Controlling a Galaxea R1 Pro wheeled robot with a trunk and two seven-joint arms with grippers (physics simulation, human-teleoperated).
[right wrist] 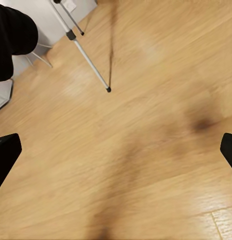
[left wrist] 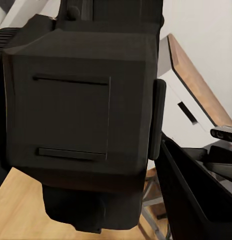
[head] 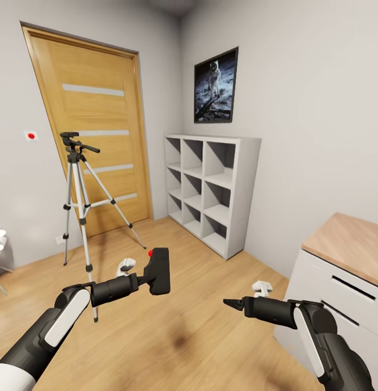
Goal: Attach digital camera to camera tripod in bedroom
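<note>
Your left gripper has its fingers clamped on the small black digital camera with a red spot, held above the light wood plank floor. Your right gripper hangs empty over the floor, fingers spread wide. Beyond, the silver-legged camera tripod with a black head stands before the wooden door with pale stripes, beside the white cube shelf.

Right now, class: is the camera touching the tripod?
Apart. In the head view the camera, held in the left gripper, sits low near the robot, while the tripod head stands far above it by the door.
</note>
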